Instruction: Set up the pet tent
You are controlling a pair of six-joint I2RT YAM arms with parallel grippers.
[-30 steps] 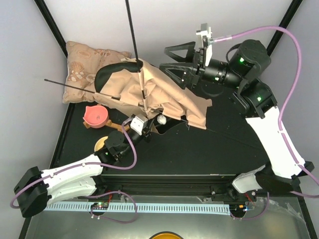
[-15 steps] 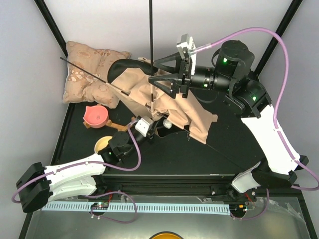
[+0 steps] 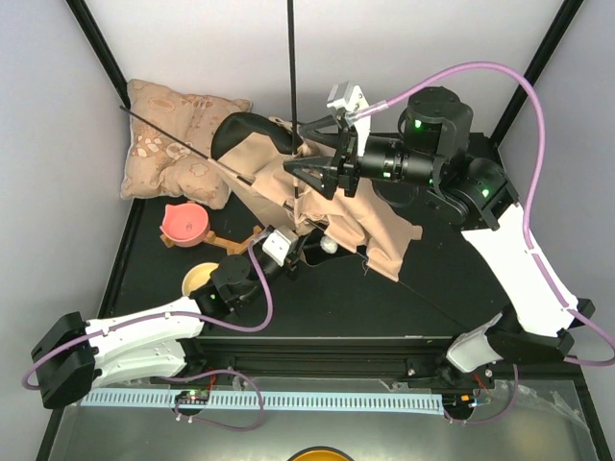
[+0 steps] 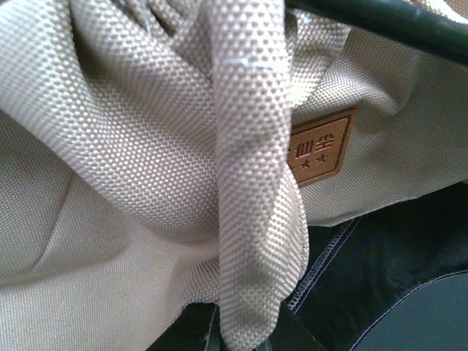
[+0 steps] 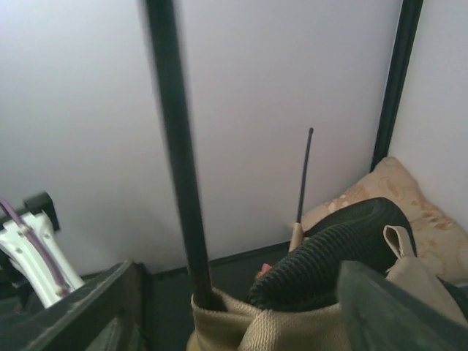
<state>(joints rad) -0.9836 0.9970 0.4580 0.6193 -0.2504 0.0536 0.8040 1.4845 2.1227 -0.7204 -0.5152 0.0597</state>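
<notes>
left pincer (image 3: pixel 288 252): clamped tight on a pet tent (image 3: pixel 357 206) fold, pinning it down | right pincer (image 3: pixel 294 146): wide apart around the upright pole (image 3: pixel 290 67), maybe to grab it

Shows pet tent (image 3: pixel 360 216) slumped on the black tabletop (image 3: pixel 432 298), one black pole (image 3: pixel 290 77) upright, a second pole (image 3: pixel 173 137) slanting over the cushion (image 3: pixel 168 168). Has right pincer (image 3: pixel 291 146) spread astride the upright one, left pincer (image 3: pixel 296 254) clamped on the near hem.
</notes>
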